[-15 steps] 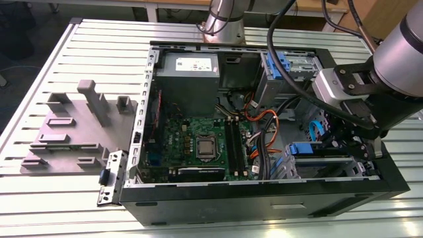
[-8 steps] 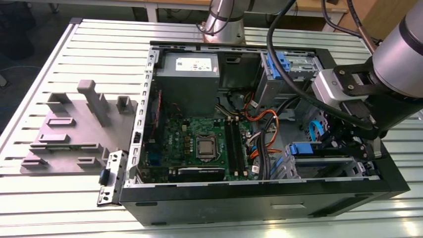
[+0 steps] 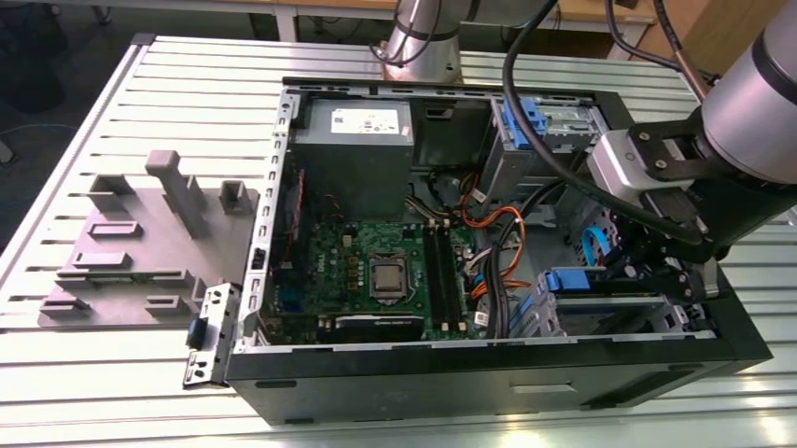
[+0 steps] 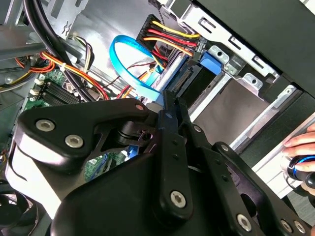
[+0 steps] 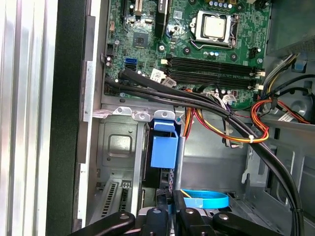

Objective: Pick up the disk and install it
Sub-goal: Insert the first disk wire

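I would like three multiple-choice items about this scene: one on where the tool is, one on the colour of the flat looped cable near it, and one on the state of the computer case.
1. In the exterior view, the tool is:
A) high above everything
B) inside the computer case, at the exterior view's right
C) beside it, outside

2. The flat looped cable is:
A) blue
B) green
C) white

3. The computer case is:
A) closed
B) open
C) emptied of parts

Key: 1 B, the tool sits between the case walls; 2 A, both wrist views show it blue; 3 B, the green board lies in plain sight.
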Controlling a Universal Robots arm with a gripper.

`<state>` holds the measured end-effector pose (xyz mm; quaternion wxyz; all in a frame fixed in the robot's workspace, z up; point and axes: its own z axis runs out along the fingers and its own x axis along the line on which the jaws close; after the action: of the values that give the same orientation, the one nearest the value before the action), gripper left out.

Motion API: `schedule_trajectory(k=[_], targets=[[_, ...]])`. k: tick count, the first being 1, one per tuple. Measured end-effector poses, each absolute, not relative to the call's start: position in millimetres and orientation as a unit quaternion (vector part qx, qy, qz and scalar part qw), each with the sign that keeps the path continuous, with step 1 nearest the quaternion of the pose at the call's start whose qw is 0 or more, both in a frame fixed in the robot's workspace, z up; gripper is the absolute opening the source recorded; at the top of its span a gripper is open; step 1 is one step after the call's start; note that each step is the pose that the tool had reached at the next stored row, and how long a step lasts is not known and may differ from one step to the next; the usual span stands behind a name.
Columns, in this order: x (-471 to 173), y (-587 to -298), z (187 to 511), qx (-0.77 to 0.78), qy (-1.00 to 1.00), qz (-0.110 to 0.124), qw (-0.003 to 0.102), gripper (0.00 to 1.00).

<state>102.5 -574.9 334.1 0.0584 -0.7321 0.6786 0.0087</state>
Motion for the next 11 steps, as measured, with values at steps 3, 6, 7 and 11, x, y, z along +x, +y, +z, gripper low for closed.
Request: schedule_trajectory(k=[3,6,7,11], targets=[[102.5,-574.9,334.7,-0.732,0.679,0.009,0.058,0.16],[102.5,-574.9,335.4,-0.732,0.679,0.009,0.058,0.16],[102.5,-574.9,335.5,-0.732,0.679,0.009,0.058,0.16],[102.3,-574.9,335.0,-0.732,0.679,0.008,0.058,0.16]])
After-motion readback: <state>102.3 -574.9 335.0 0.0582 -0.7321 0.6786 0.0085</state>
